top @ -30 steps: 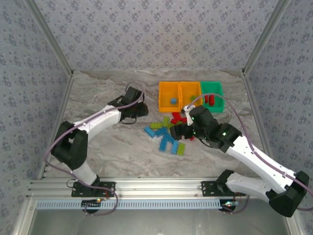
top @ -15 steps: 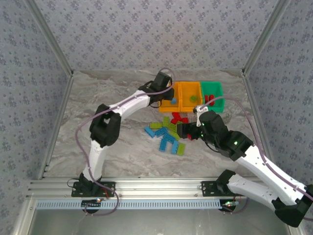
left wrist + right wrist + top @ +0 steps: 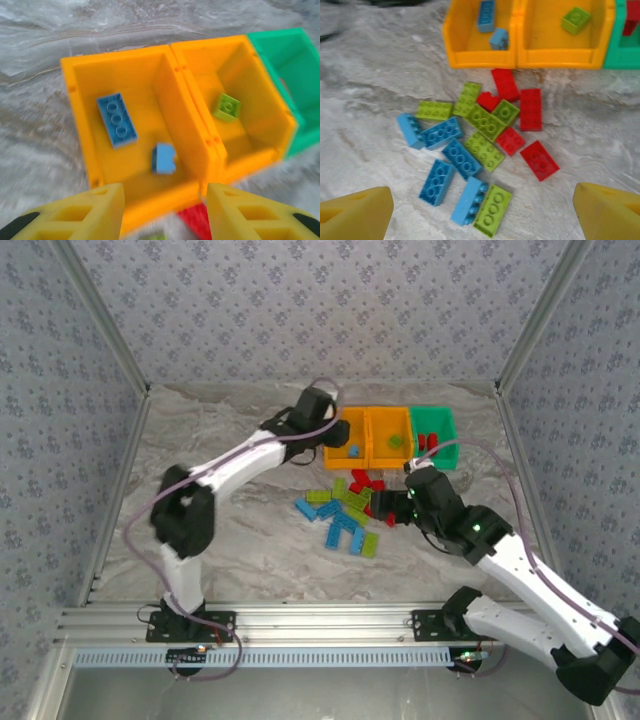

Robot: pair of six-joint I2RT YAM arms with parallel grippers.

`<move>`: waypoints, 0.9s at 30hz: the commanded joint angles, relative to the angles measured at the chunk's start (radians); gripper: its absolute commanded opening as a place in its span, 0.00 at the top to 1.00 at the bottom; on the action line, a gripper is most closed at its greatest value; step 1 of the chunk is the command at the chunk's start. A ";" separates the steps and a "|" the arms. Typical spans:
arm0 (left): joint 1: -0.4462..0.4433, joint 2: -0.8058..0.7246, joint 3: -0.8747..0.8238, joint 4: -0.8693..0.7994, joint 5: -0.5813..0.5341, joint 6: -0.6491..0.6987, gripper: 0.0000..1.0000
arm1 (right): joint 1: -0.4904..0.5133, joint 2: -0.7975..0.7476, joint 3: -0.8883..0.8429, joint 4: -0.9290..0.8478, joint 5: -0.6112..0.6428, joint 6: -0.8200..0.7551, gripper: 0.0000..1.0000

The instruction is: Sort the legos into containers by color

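Note:
Blue, lime green and red legos [image 3: 345, 510] lie in a loose pile [image 3: 480, 135] on the table in front of three bins. The left orange bin [image 3: 334, 440] [image 3: 75, 90] holds two blue bricks [image 3: 116, 120]. One lime green brick [image 3: 227, 107] lies in the middle orange bin [image 3: 378, 448] [image 3: 560, 57]. Red bricks [image 3: 428, 445] sit in the green bin [image 3: 447, 426] [image 3: 620, 57]. My left gripper [image 3: 328, 430] [image 3: 164, 200] hovers open over the left orange bin's left side, holding nothing. My right gripper [image 3: 385, 508] [image 3: 482, 200] hangs open above the pile's right side, nothing between its fingers.
The bins stand side by side at the back right of the marbled table [image 3: 230, 530]. Patterned walls enclose the table on three sides. Bare tabletop spreads left of the pile and toward the near edge.
My left arm swung from the table's left middle over to the left orange bin, then drew back a little leftward. My right gripper edged slightly right over the pile.

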 commanded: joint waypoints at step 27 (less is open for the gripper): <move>-0.038 -0.966 -0.764 -0.134 0.174 0.891 0.22 | -0.201 0.813 0.108 0.081 -0.197 -0.271 0.52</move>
